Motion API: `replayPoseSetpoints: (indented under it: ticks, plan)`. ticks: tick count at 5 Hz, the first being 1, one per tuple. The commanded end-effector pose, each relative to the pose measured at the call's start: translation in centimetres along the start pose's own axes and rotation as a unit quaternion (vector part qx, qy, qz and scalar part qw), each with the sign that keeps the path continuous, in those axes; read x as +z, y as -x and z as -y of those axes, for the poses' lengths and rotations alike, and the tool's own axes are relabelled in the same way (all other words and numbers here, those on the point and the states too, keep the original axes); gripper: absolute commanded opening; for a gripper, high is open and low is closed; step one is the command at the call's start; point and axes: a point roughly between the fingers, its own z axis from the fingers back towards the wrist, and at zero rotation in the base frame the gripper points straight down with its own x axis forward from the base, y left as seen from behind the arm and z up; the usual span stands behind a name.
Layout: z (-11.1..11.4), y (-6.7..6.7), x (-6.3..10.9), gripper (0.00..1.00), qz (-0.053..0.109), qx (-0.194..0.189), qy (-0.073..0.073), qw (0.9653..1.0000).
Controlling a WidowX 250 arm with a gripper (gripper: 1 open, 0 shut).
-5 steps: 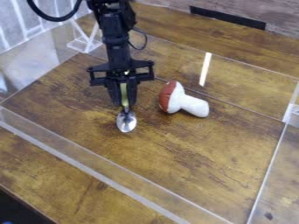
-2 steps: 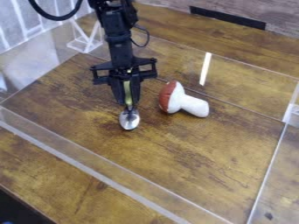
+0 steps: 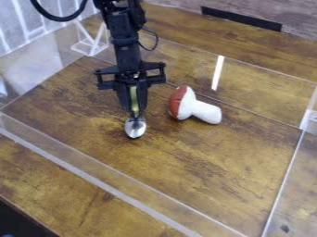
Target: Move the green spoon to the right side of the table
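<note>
We have our black metal jaws (image 3: 132, 89) closed around the yellow-green plastic handle of the silver-bowled spoon (image 3: 133, 115), left of the red-and-white toy mushroom (image 3: 195, 106); the grasping step looks done, so next we should lift and carry it right, clearing the mushroom

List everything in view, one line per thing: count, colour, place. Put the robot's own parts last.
small spoon with a green handle and shiny metal bowl: one, green and silver, left of the picture's middle, under the hand
toy mushroom with a rounded cap: one, red-brown cap and white stem, lying just right of the spoon
wooden plank tabletop: one, dark brown, beneath everything
clear acrylic edging: several strips, see-through with pale edges, around the tabletop
thin straight strip: one, white, beyond the mushroom
robot hand: one, black, at the spoon's handle
robot arm: one, black, reaching in from the top
</note>
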Motion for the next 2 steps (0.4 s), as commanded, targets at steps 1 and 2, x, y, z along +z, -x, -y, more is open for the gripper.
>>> replayPoseSetpoints:
  ticks: [1, 2]
  plan:
    - [2.3, 0.2, 5.7, 0.00, 0.054, -0.038, 0.002, 0.9978]
    - [4.3, 1.2, 8.5, 0.00, 0.062, -0.075, -0.005, 0.9952]
